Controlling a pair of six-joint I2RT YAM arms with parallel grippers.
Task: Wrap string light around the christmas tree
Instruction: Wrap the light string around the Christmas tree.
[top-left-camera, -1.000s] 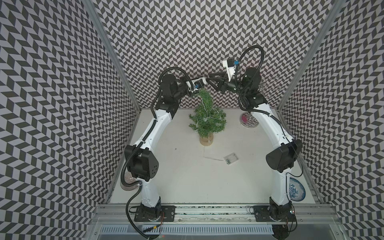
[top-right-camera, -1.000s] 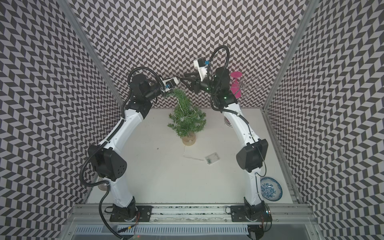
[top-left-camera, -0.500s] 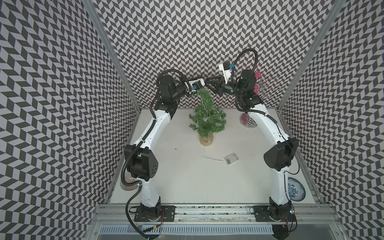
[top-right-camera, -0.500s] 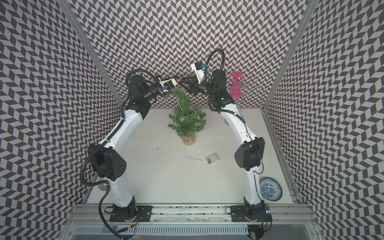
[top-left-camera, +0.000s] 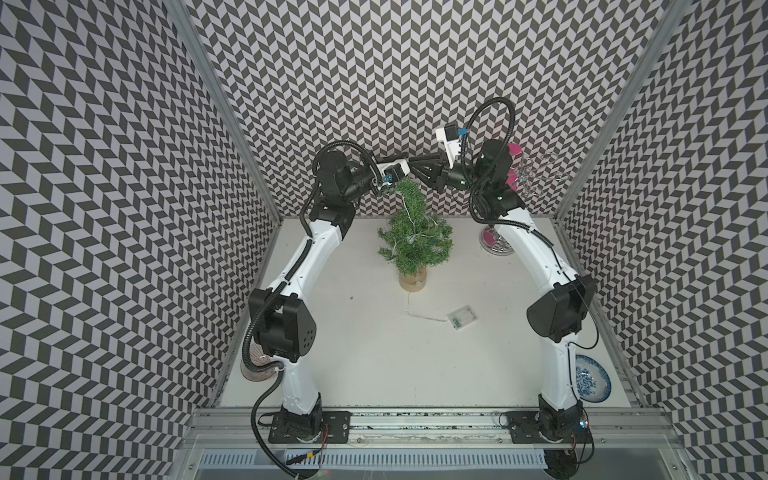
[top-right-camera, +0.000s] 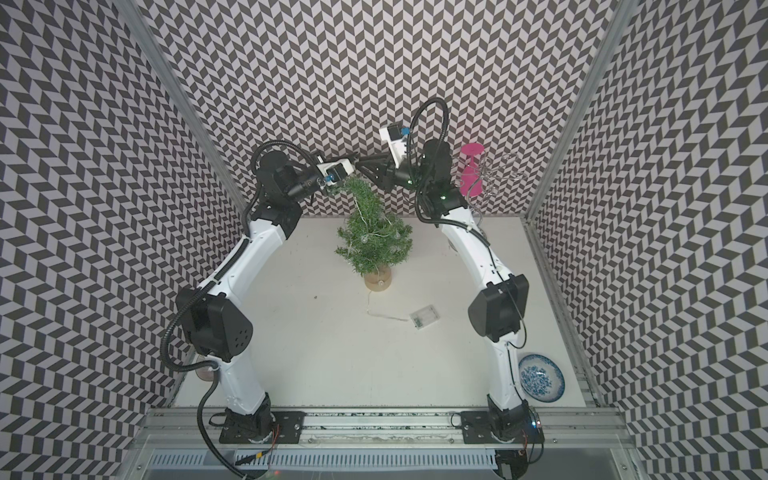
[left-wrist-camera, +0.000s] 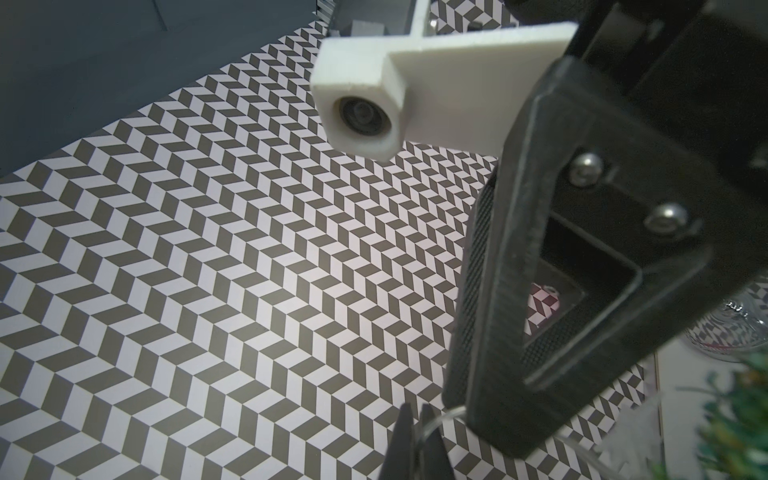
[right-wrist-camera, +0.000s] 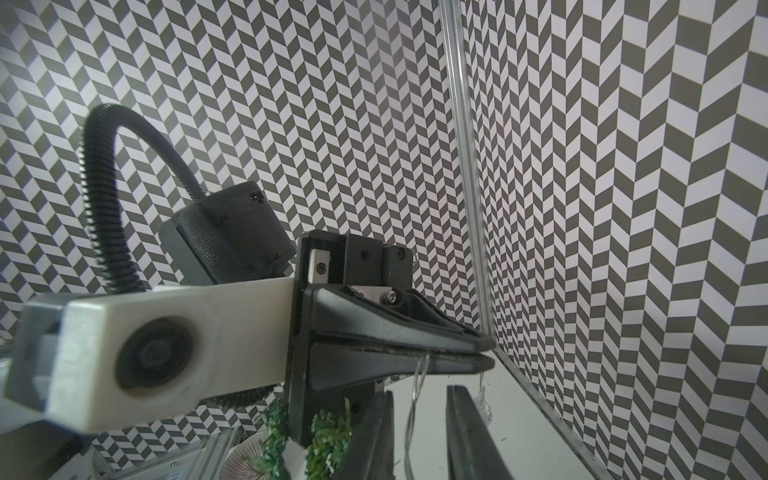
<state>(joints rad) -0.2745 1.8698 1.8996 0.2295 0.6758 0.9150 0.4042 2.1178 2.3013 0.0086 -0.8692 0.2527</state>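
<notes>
At the back of the table (top-left-camera: 365, 357), the string light (top-left-camera: 409, 238) drapes down the upright christmas tree (top-left-camera: 415, 253). Its wire leaves the tan base and runs across the table to the clear battery box (top-left-camera: 461, 318) lying just in front. Above the bent treetop, the left claw (right-wrist-camera: 486, 352) is closed, pinching the wire's upper end. The right claw (right-wrist-camera: 419, 399) meets it tip to tip, fingers slightly apart with the wire hanging between them, not pinched.

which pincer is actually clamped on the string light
The left pincer: its jaws are pressed together on the string light, whose wire hangs from them. The right pincer has a gap between its jaws, with the wire hanging in it.
</notes>
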